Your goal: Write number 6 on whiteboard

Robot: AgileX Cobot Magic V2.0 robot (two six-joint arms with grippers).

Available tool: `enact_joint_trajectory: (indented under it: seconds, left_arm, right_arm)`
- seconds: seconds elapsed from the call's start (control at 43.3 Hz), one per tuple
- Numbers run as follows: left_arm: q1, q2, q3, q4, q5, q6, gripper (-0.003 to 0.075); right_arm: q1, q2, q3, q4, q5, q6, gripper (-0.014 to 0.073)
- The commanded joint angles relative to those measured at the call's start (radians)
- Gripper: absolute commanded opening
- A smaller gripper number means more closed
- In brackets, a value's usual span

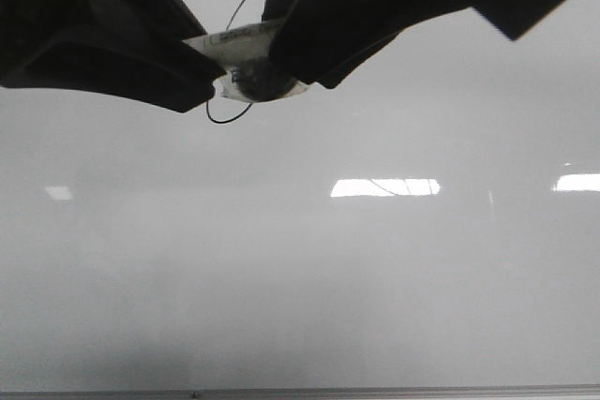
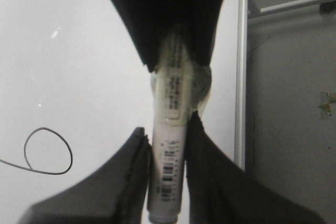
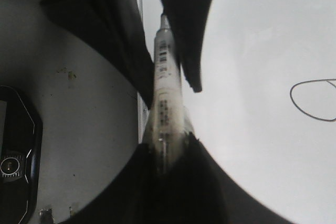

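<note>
The whiteboard (image 1: 300,278) fills the front view, glossy pale grey. A white marker (image 1: 246,35) with a barcode label is held between both grippers above it. My left gripper (image 1: 214,67) is shut on one end of the marker (image 2: 169,166). My right gripper (image 1: 281,49) is shut on the other end of the marker (image 3: 165,93). In the wrist views the left gripper (image 2: 168,142) and the right gripper (image 3: 168,148) each clamp the barrel. The number 6 (image 1: 230,117) is a thin black line, mostly hidden behind the grippers. Its round loop shows in the left wrist view (image 2: 48,151) and the right wrist view (image 3: 315,100).
The board's thin grey metal frame (image 1: 375,392) runs along the near edge and shows beside the marker (image 2: 241,77). Beyond it lies a grey surface (image 2: 289,103) with a black device with a round dial (image 3: 16,156). Bright light reflections (image 1: 384,187) lie on the board.
</note>
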Motion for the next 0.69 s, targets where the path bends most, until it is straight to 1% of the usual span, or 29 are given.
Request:
enact_joint_trajectory:
  seconds: [0.0,0.069,0.139,0.185,0.231,0.254,0.277,0.3,0.37,0.416,0.462,0.555,0.601,0.67]
  left_arm:
    - [-0.007,-0.015,-0.036,-0.009,-0.074,-0.002,0.0092]
    - [-0.007,-0.015,-0.036,-0.009,-0.074,-0.002,0.0061]
    - [-0.007,-0.015,-0.036,-0.009,-0.074,-0.002,0.0038]
    - [-0.007,-0.015,-0.036,-0.009,-0.074,-0.002,0.0029]
    - [-0.007,-0.015,-0.036,-0.009,-0.068,-0.010,0.0029]
    - [-0.007,-0.015,-0.036,-0.009,-0.066,-0.015,0.0029]
    - [-0.002,-0.015,-0.036,-0.009,-0.061,-0.022,0.0029]
    - [0.005,-0.015,-0.034,-0.009,-0.060,-0.030,0.0029]
    - [0.035,-0.019,-0.027,-0.009,-0.060,-0.064,0.0029]
    - [0.070,-0.027,-0.014,-0.011,-0.060,-0.085,0.0029]
    - [0.106,-0.039,0.000,-0.020,-0.064,-0.096,0.0029]
    - [0.203,-0.081,0.044,-0.079,-0.079,-0.096,0.0029]
    - [0.253,-0.108,0.064,-0.111,-0.090,-0.096,0.0029]
    - [0.335,-0.158,0.083,-0.203,-0.104,-0.097,0.0029]
  right_arm:
    - [-0.002,-0.029,-0.028,0.014,-0.062,-0.006,-0.0039]
    - [-0.002,-0.027,-0.028,0.014,-0.069,-0.006,0.0043]
    - [-0.002,-0.027,-0.028,0.014,-0.085,-0.004,0.0182]
    - [-0.003,-0.027,-0.028,0.014,-0.097,0.011,0.0313]
    - [-0.010,-0.033,-0.028,0.014,-0.098,0.023,0.0421]
    - [-0.016,-0.035,-0.028,0.014,-0.098,0.028,0.0464]
    - [-0.027,-0.040,-0.028,0.014,-0.098,0.042,0.0483]
    - [-0.038,-0.045,-0.027,0.014,-0.096,0.056,0.0490]
    - [-0.084,-0.071,-0.015,0.014,-0.094,0.106,0.0468]
    - [-0.117,-0.096,0.004,0.014,-0.096,0.133,0.0439]
    - [-0.157,-0.135,0.036,0.014,-0.100,0.160,0.0393]
    - [-0.239,-0.226,0.118,0.014,-0.123,0.222,0.0335]
    - [-0.293,-0.293,0.177,0.014,-0.146,0.278,0.0318]
    - [-0.366,-0.384,0.257,0.014,-0.185,0.365,0.0297]
